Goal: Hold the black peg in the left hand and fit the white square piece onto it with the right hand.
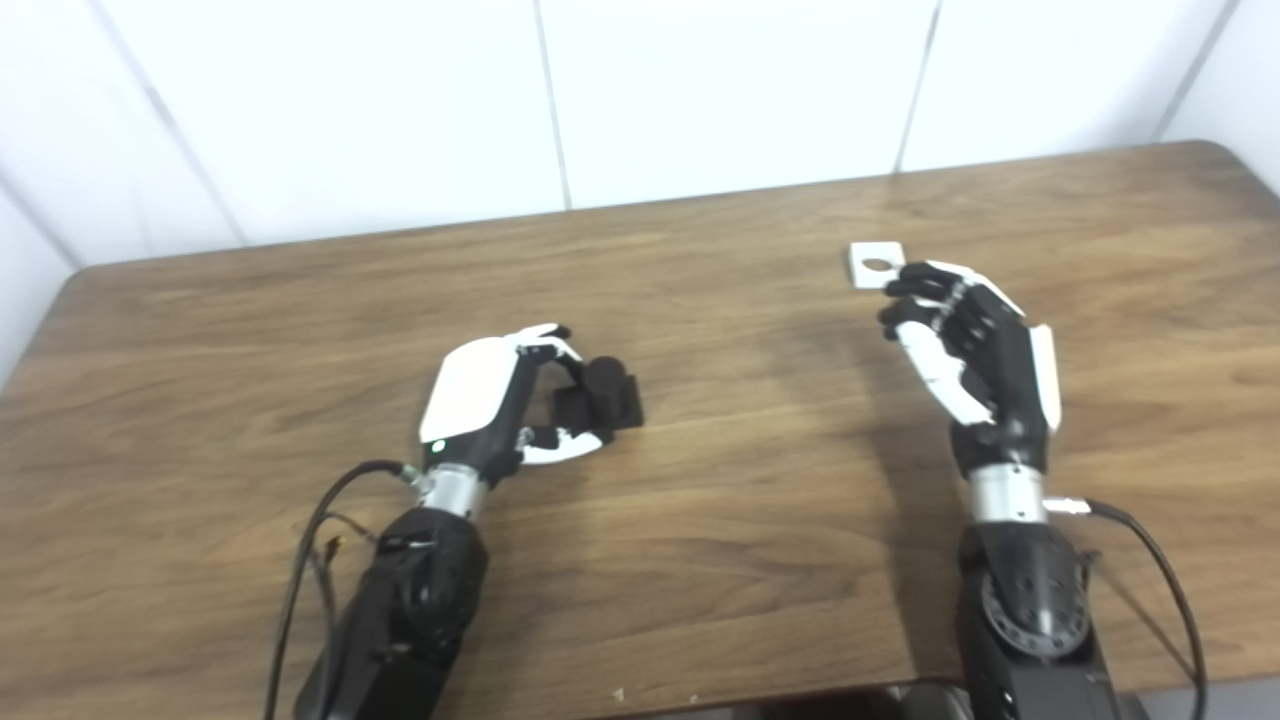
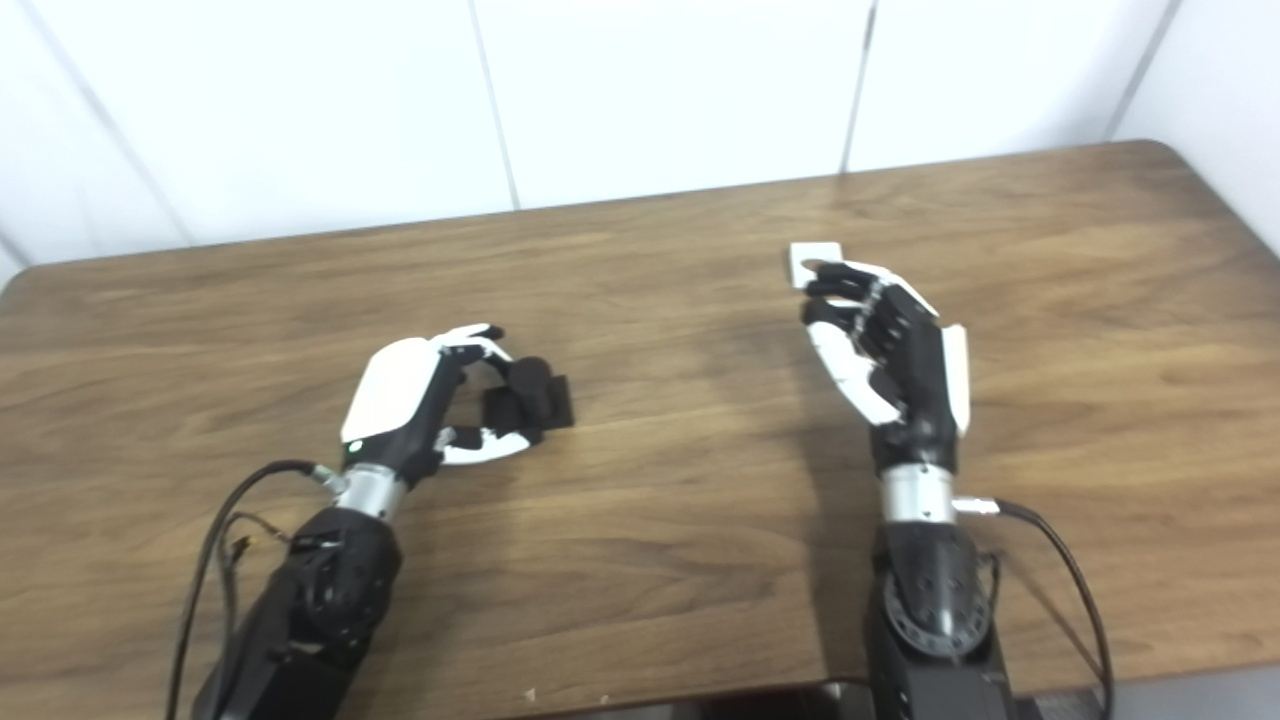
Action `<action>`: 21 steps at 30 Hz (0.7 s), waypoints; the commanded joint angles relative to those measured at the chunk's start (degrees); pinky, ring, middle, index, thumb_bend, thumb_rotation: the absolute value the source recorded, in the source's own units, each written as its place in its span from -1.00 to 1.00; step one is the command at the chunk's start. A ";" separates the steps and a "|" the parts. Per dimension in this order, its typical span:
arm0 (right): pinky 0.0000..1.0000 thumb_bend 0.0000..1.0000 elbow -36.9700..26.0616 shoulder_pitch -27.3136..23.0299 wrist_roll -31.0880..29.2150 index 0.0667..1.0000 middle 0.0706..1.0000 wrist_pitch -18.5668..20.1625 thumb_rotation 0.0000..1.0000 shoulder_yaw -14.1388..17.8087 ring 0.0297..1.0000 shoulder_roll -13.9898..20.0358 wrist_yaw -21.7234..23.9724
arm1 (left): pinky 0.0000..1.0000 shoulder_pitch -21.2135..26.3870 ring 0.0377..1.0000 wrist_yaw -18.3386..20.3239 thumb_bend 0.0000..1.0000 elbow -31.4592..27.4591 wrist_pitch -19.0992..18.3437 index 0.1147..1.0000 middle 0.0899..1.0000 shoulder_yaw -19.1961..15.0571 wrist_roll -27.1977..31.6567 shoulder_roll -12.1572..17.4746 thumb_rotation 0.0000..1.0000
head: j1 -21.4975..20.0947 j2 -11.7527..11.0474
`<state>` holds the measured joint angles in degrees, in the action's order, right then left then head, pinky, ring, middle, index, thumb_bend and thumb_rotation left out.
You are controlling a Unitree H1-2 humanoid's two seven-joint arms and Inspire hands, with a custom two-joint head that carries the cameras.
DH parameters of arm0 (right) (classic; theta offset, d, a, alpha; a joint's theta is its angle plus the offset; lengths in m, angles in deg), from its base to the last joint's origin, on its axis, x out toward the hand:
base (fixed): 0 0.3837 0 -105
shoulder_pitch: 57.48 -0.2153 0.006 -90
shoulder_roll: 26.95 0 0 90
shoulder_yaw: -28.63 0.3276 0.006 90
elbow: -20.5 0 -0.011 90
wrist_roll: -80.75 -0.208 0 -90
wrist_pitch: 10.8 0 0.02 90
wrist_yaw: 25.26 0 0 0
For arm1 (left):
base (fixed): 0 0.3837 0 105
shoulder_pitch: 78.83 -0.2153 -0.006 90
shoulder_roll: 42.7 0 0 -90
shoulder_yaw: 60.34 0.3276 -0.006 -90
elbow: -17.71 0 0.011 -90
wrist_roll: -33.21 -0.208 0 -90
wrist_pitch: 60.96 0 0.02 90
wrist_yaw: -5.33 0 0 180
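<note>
One matte black peg [image 1: 603, 393] on square base, standing on brown woodgrain table [image 1: 720, 520], round end pointing up. Left hand [image 1: 500, 405] curling around it; firm grip unclear. One flat white square piece [image 1: 876, 265] with round hole lying right, far side. Right hand [image 1: 965, 350] hovering beside it, fingers loosely curled, empty.

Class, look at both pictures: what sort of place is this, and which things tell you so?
Probably a robot test bench indoors: a bare wooden table against plain white wall panels, holding only a black peg and a white square piece.
</note>
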<state>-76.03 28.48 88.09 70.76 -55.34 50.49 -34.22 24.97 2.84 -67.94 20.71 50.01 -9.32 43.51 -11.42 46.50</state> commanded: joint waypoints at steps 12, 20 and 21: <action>-0.02 -0.04 -1.09 -8.82 8.32 0.29 0.30 4.63 -0.46 -0.52 0.18 15.32 6.16 | 0.29 -1.89 0.65 4.32 0.04 3.40 -1.87 -0.15 0.64 0.83 2.32 0.84 -0.85 | -0.40 -0.71; 0.41 0.24 3.39 -16.14 14.86 0.39 0.54 8.98 -0.45 -4.23 0.61 25.74 13.45 | 0.29 -2.12 0.65 4.03 0.04 3.44 -1.89 -0.15 0.64 0.95 2.21 0.43 -0.85 | -0.21 -1.12; 0.44 0.26 3.78 -17.06 15.06 0.39 0.56 9.67 -0.47 -4.56 0.63 26.49 14.36 | 0.28 -2.18 0.64 3.85 0.04 3.50 -1.73 -0.15 0.64 0.95 2.19 0.42 -0.85 | -0.20 -1.12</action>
<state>-71.79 15.17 102.68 80.32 -59.59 75.32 -21.02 25.05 3.51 -67.94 20.80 49.89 -7.23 43.27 -11.69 45.35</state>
